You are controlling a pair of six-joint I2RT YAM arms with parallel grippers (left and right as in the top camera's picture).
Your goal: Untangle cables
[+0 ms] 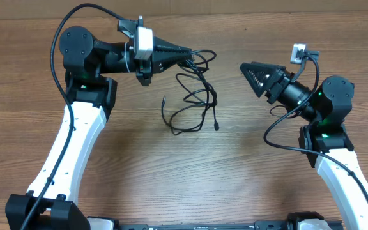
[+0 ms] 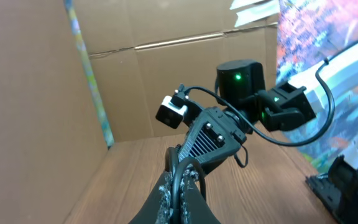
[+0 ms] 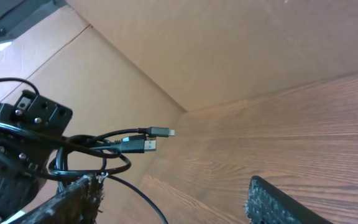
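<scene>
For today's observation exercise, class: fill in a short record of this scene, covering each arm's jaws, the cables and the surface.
left jaws: shut on the cables
right jaws: open, holding nothing, pointed toward the tangle
cables: thin, black, looped together, trailing from the left jaws between the two arms
plug ends: two, side by side, seen in the right wrist view
table: brown wood

Overhead downward; close wrists, shared cables (image 3: 143, 145)

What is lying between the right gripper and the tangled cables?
Nothing. The overhead view shows only bare wooden table between the right gripper and the cables, whose upper loops are held by the left gripper.
</scene>
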